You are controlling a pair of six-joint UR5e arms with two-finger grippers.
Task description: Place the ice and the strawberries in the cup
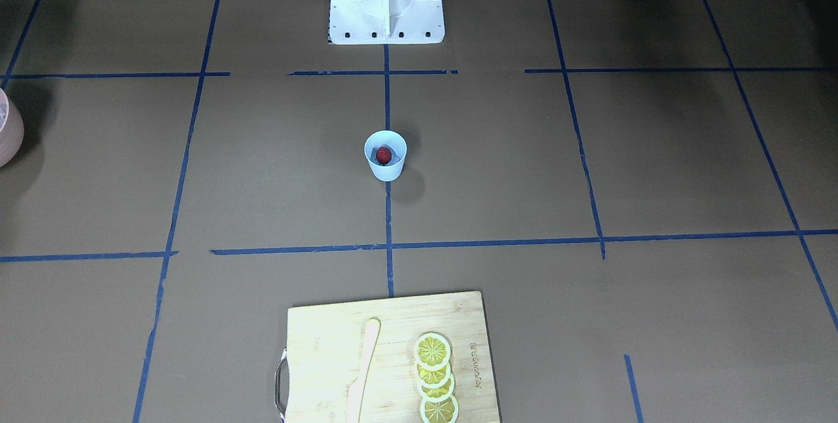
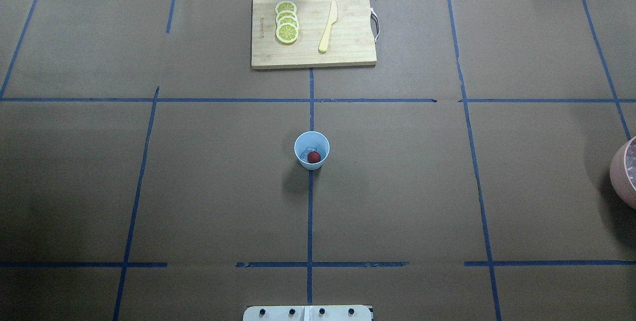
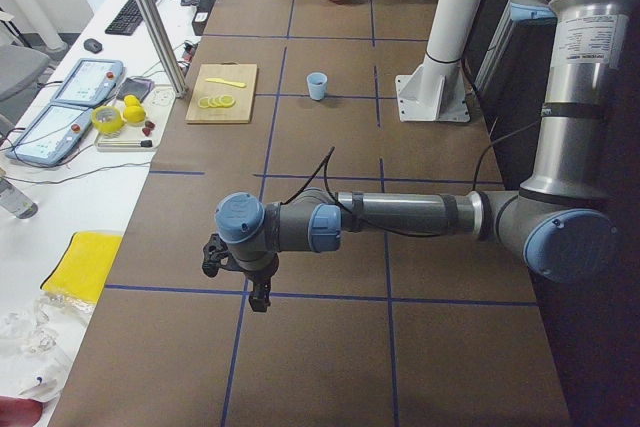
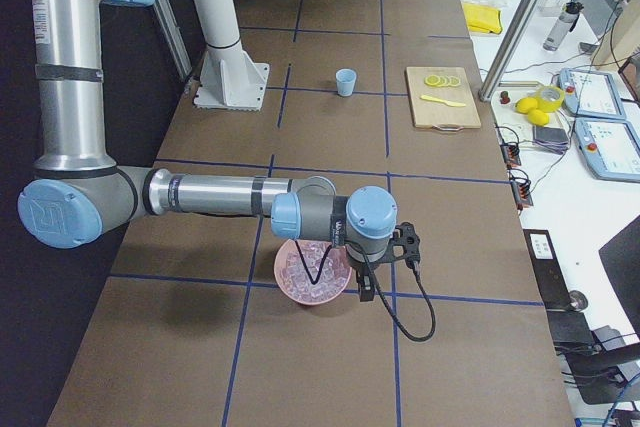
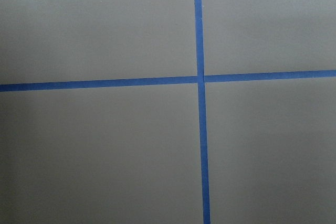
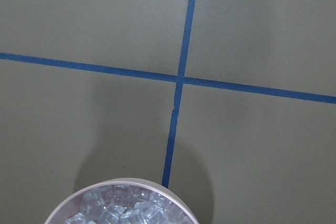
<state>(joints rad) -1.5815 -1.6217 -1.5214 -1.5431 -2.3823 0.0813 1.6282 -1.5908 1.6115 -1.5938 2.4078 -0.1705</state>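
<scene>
**Overhead exterior: berry in cup, both arms standing off**

Overhead exterior is showing the cup (image 2: 311,150) standing upright at mid-surface on the tape line, with the strawberry (image 2: 313,157) lying inside it.

Exterior front-facing is confirming that berry.

Exterior left is showing the left hand (image 3: 258,297) hanging over bare surface, well apart from the cup; it is open.

Exterior right is placing the right hand (image 4: 365,292) just beside the pink bowl (image 4: 285,285), probably staged for scooping; it is open too.

Right wrist-mounted is showing ice (image 6: 126,213) filling that bowl; whether any is lying in the cup cannot be told.
</scene>
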